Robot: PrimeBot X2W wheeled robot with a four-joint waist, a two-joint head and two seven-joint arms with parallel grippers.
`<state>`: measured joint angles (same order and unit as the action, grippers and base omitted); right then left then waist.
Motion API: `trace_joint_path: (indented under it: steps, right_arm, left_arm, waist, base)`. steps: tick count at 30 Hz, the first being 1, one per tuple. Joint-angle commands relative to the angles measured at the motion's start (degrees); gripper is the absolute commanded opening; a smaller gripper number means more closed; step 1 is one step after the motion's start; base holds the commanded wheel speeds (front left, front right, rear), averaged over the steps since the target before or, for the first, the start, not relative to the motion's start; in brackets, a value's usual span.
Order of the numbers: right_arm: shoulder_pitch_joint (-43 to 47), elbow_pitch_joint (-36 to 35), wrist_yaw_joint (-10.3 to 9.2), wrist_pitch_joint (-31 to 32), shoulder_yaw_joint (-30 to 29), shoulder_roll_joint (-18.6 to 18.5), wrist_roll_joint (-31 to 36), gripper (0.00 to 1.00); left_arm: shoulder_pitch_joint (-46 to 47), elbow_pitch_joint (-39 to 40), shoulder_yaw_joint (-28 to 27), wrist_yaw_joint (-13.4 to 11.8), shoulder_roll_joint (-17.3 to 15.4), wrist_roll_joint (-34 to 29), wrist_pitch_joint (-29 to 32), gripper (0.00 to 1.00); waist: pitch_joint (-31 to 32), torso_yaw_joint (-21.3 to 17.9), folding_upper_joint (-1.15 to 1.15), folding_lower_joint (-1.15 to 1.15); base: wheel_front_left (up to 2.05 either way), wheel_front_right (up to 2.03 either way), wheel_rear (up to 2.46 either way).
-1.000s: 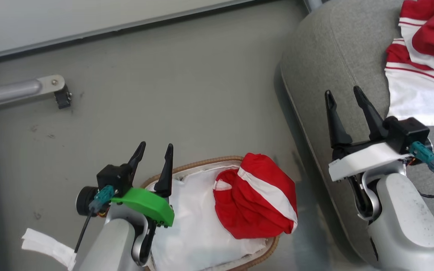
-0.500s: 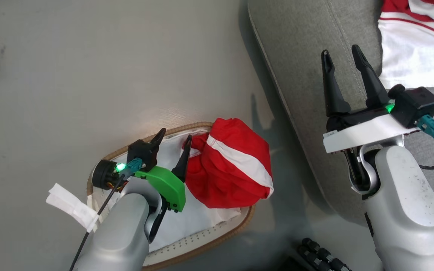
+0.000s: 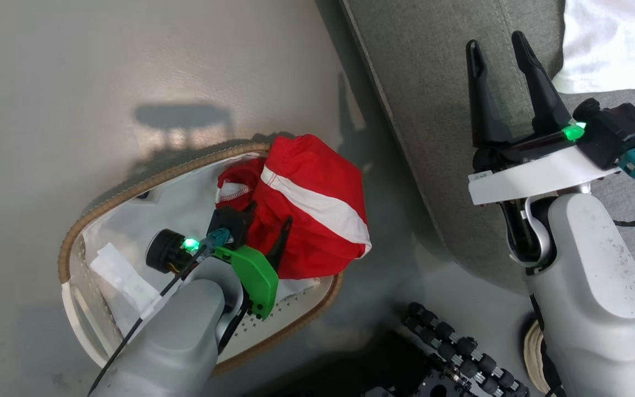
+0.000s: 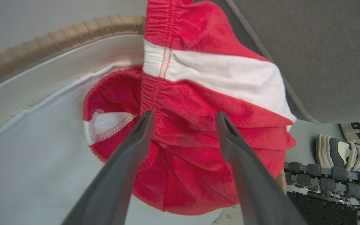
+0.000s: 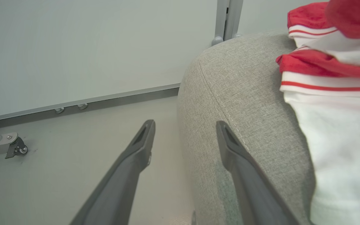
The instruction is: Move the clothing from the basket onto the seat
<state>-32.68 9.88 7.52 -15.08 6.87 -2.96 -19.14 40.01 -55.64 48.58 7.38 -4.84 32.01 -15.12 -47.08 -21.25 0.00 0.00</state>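
A bunched red garment with a white stripe (image 3: 306,204) (image 4: 198,93) lies in the white basket with the brown woven rim (image 3: 130,187), against its side nearest the grey sofa (image 3: 433,82). My left gripper (image 3: 269,215) (image 4: 183,117) is open, its fingers straddling the lower folds of that garment, tips on the cloth. My right gripper (image 3: 496,44) (image 5: 184,125) hovers open and empty over the sofa's rounded edge. More red and white clothing (image 5: 333,72) (image 3: 620,44) lies on the sofa.
A plain white cloth (image 3: 185,204) lines the basket. Black roller parts of the robot base (image 3: 450,342) and a person's shoe (image 4: 342,150) sit on the grey floor by the sofa. A wall rail and a castor leg (image 5: 14,147) stand farther off.
The head camera has tilted down and turned, shifting the whole scene. My left gripper has dropped into the basket, from beside the red garment to straddling its folds. The right gripper stays open.
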Motion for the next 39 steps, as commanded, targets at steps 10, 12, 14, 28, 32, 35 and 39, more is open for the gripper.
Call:
trace_joint_path:
  steps: [10, 12, 14, 28, 32, 35, 39]
  right_arm:
    - [-0.52, -1.72, -0.06, -0.13, -0.41, -0.01, 1.79, 1.0]
    - [-0.31, -2.08, -0.06, -0.13, -0.54, -0.03, 2.09, 1.0]
    - [-0.22, -2.5, -0.06, -0.13, -0.55, -0.03, 2.31, 1.0]
    - [-1.0, -3.95, -0.06, -0.13, 0.57, -0.03, 2.43, 1.0]
    - [-1.49, -3.89, -0.06, -0.13, 0.75, -0.04, 2.07, 1.0]
    - [-1.77, -3.81, -0.06, -0.13, 0.68, -0.03, 1.89, 1.0]
    - [-2.17, -3.34, -0.06, -0.13, 0.83, -0.03, 1.44, 1.0]
  left_arm:
    - [5.1, -0.28, 6.11, 0.19, -1.18, 7.7, -0.04, 1.0]
    - [6.08, -0.22, 6.7, 0.19, -1.28, 8.88, -0.04, 1.0]
    - [6.85, 0.1, 7.29, 0.19, -1.39, 9.89, -0.04, 1.0]
    - [11.13, 3.27, 19.97, 0.19, -1.94, 21.83, 0.13, 1.0]
    - [11.68, 4.79, 23.25, 0.19, -2.82, 25.66, 0.23, 0.0]
    - [11.82, 5.15, 24.21, 0.19, -3.2, 27.2, 0.18, 0.0]
    - [11.49, 5.61, 24.65, 0.19, -3.98, 28.29, 0.03, 0.0]
  waist:
    - [-3.9, 0.05, 0.0, 0.0]
    - [-4.19, 0.25, 0.0, 0.0]
    - [-4.47, 0.44, 0.0, 0.0]
    - [-6.0, 0.68, 0.0, 0.0]
    - [-5.67, 0.55, 0.0, 0.0]
    - [-5.3, 0.37, 0.0, 0.0]
    - [-4.43, -0.08, 0.0, 0.0]
  base:
    - [0.0, 0.0, 0.0]
    - [0.0, 0.0, 0.0]
    - [0.0, 0.0, 0.0]
    - [0.0, 0.0, 0.0]
    - [0.0, 0.0, 0.0]
    - [0.0, 0.0, 0.0]
    - [0.0, 0.0, 0.0]
